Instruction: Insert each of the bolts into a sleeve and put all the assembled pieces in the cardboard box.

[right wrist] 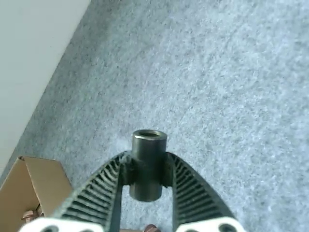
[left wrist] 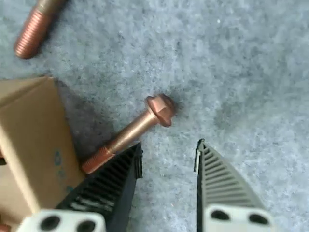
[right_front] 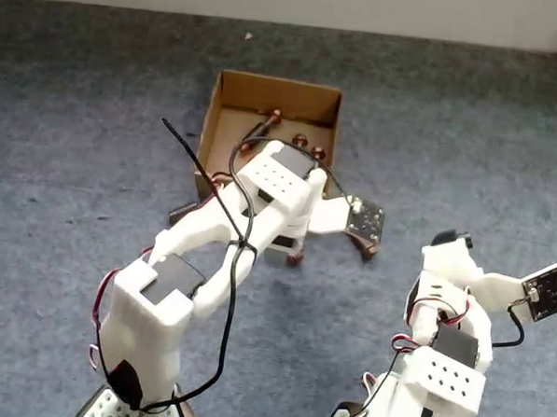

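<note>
Just ahead of the left gripper [left wrist: 168,150], jaws spread, a copper bolt [left wrist: 133,131] lies on grey carpet [left wrist: 241,72], threaded end by one fingertip, next to the cardboard box [left wrist: 29,145]. Between its fingers the right gripper [right wrist: 147,164] pinches a dark sleeve [right wrist: 149,142], open end poking past the tips.

Copper bolt [left wrist: 133,133], dark sleeve [right wrist: 147,164], tan cardboard box [right_front: 284,99]

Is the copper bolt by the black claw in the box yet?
Out: the copper bolt lies on grey carpet beside the cardboard box.
</note>
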